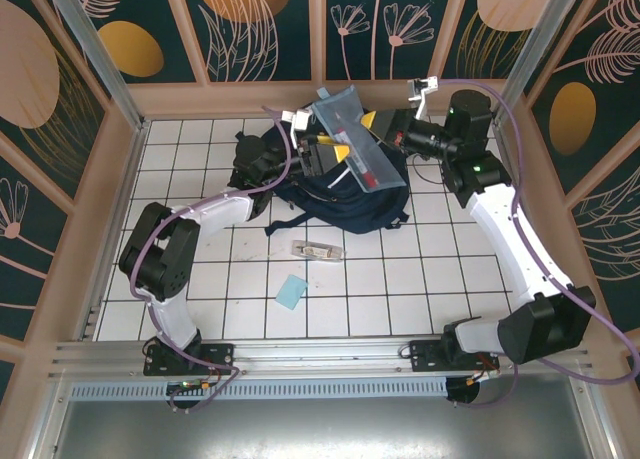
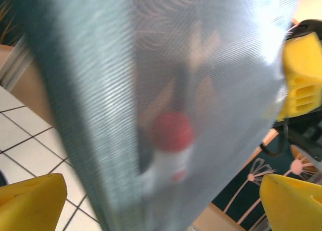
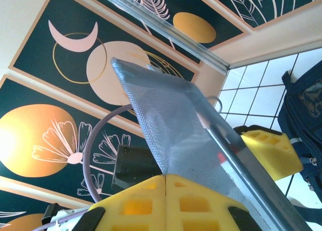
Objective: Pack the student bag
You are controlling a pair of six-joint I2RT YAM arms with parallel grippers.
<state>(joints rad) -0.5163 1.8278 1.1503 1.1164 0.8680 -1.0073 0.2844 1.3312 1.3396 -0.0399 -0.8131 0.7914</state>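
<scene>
From above, the right pincer (image 1: 383, 127) is pressed together on a grey see-through pencil case (image 1: 355, 139) and holds it tilted in the air. The student bag (image 1: 345, 194) lies on the white tiled table (image 1: 430, 279) directly beneath this pincer and the case. The left pincer (image 1: 325, 151) sits on the far side of the case from the right one, at the case's lower edge and high above the bag, with its jaws spread. Well nearer the arm bases than either pincer, a small clear packet (image 1: 315, 250) and a light blue square (image 1: 292, 291) lie apart from the bag on the tiles.

From the left wrist, the left pincer (image 2: 161, 206) stands wide, one yellow finger (image 2: 30, 203) at each lower corner. The pencil case (image 2: 166, 65) hangs between them, close to the lens and badly blurred. Inside it is a white object with a red cap (image 2: 171, 133), possibly a glue stick, though the blur leaves that unsure.

From the right wrist, the right pincer (image 3: 165, 188) has its two yellow fingers closed flat against each other, pinching the near edge of the pencil case (image 3: 181, 130), which rises away from them as a slanted mesh sheet. Beyond the case a yellow finger (image 3: 271, 150) of the left pincer shows, and the student bag (image 3: 304, 105) lies past it on the tiles, well ahead of the right pincer
</scene>
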